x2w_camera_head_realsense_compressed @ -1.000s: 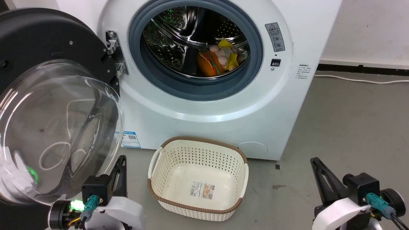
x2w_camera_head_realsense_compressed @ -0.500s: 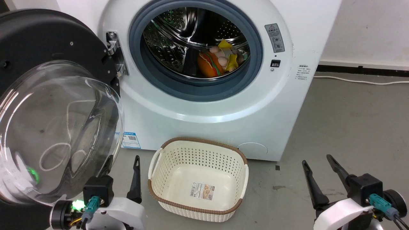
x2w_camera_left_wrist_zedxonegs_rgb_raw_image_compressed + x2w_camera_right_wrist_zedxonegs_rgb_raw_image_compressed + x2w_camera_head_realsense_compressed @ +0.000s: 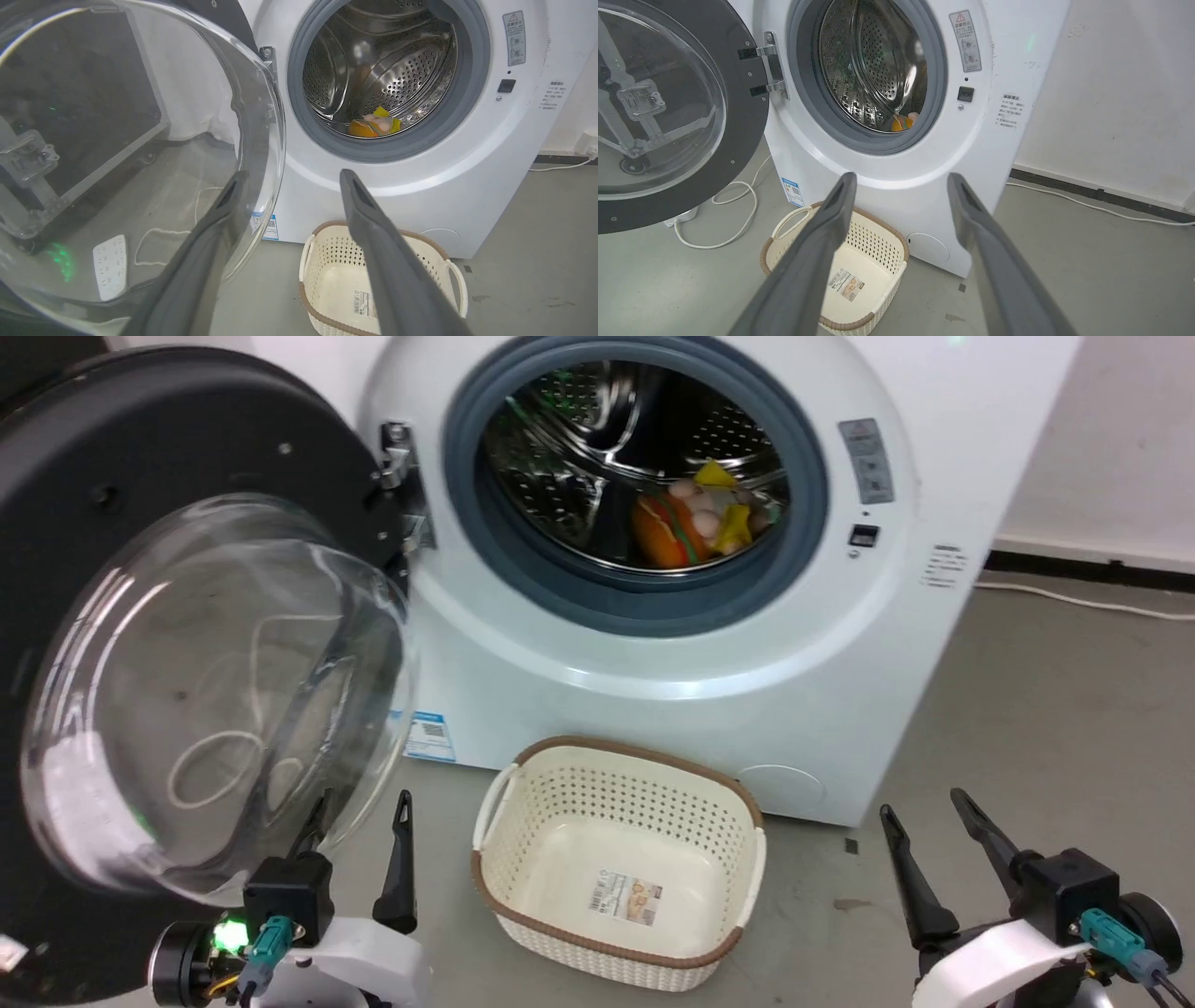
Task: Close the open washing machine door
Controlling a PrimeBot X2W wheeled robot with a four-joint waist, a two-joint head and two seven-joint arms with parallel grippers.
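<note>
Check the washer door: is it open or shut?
Open. The door is swung wide to the left on its hinge, leaving the drum fully exposed, with toys visible inside.

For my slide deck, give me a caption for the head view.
Door wide open, toys in the drum, basket on the floor, left jaws and right jaws open.

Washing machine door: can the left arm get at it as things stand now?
Probably yes. The open left gripper sits close beside the washing machine door, by its glass bulge, and nothing stands between them.
</note>
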